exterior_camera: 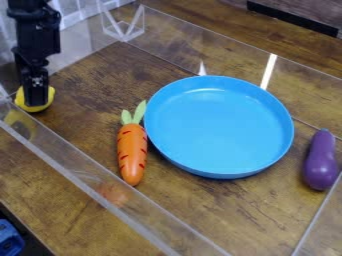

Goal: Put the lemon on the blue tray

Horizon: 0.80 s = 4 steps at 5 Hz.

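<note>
Bright, even blue across the round tray (219,127); vivid yellow on the lemon (46,98); strong orange on the carrot (131,153), marked with short dark lines, and pale green on its leafy top (132,115); deep purple on the eggplant (321,161); warm brown on the tabletop (174,215), with darker streaks of wood grain; black on the gripper (36,97); pale, whitish grey on the see-through wall (100,183) in front.

One lemon (44,101), one blue tray (219,127), one carrot (131,150), one eggplant (321,161)
</note>
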Tool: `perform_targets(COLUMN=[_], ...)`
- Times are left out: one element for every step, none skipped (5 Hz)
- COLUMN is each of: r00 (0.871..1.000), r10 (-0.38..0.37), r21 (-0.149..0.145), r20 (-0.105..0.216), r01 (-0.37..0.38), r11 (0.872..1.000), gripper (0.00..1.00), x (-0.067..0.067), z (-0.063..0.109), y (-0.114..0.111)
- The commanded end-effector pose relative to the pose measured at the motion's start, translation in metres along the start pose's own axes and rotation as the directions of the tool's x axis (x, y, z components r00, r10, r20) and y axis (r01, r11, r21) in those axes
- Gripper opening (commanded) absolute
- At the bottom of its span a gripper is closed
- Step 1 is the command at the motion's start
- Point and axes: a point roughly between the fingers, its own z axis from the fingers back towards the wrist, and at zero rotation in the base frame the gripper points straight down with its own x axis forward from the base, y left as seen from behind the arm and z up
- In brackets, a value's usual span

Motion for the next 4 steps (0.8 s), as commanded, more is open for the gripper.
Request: perform_targets(r00=[0.999,0.999,0.999,0.998], r10=[0.022,0.022,0.024,0.027], r21=[0.035,0.028,0.017,0.002], r20=[0.027,0.036,0.048,0.058], r01=[-0.022,-0.023,-0.024,-0.027], r11=[0.999,0.999,1.000,1.000], gripper=[1.00,1.00,1.00,0.00], x=[-0.0038,-0.0033,-0.0033,-0.0028], z=[0.0068,0.0038,0.0019,0.0019], y=[0.0086,0.0108,0.0128,0.0133])
